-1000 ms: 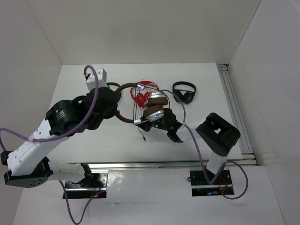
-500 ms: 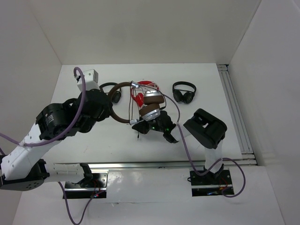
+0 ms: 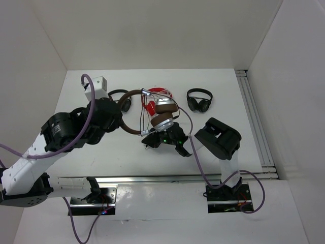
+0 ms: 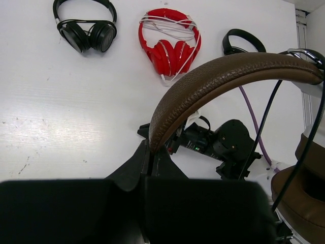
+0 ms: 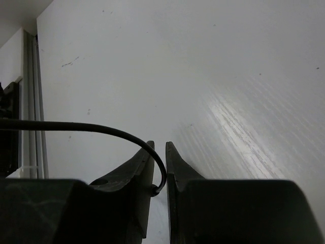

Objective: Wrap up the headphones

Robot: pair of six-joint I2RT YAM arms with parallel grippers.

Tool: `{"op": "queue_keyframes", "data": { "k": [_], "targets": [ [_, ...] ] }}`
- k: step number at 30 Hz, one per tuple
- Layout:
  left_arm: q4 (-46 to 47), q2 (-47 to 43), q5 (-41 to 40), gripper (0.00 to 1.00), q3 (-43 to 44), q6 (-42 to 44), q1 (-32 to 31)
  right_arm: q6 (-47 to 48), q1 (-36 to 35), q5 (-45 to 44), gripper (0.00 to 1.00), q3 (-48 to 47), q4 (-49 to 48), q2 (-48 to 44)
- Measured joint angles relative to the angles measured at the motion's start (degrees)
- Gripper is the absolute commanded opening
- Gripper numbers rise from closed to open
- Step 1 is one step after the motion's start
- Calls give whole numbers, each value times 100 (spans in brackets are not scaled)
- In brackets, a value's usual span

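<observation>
bright, even overhead light washes the white table (image 3: 223,91), leaving only soft, short shadows. in the right wrist view a glare streak runs toward 4 o'clock, and the right gripper (image 5: 158,147) at 6 o'clock is dark and blurred. the left wrist view is black and unfocused at 6 o'clock.

White table (image 3: 228,91) between plain white walls (image 3: 152,30), metal rail (image 3: 254,117) at right.

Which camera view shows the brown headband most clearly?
The left wrist view: the headband arcs large across it, clamped in the left gripper. The top external view shows it small and thin. The right wrist view shows only the black cable.
</observation>
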State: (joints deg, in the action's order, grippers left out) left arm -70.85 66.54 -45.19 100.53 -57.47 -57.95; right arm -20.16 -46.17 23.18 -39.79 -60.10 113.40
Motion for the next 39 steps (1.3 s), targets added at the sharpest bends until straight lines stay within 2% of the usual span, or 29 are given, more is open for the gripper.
{"op": "queue_keyframes", "data": {
  "k": [3, 10, 14, 20, 27, 34, 39],
  "targets": [
    [0, 0, 0, 0, -7, -2, 0, 2, -92, -2, 18, 2, -72, 0],
    [-31, -24, -20, 0, -57, -109, 33, -28, -219, -31, 21, 39, -170, 42],
    [-42, -90, -39, 0, -90, -129, 221, -122, -291, -179, 0, 345, -387, 39],
    [-136, -232, -15, 0, -334, -142, 732, -267, -750, -614, 0, 1016, -595, -188],
    [140, -118, 138, 0, -461, -92, 1429, -35, -1978, -1593, 0, 1139, 68, -1316],
    [822, 166, 710, 0, -918, 400, 2616, 409, -3552, -2999, 0, 876, 1753, -3123],
    [1191, 378, 1255, 0, -1506, 793, 3359, 656, -4398, -3915, 0, 404, 2612, -3768]
  ]
}}
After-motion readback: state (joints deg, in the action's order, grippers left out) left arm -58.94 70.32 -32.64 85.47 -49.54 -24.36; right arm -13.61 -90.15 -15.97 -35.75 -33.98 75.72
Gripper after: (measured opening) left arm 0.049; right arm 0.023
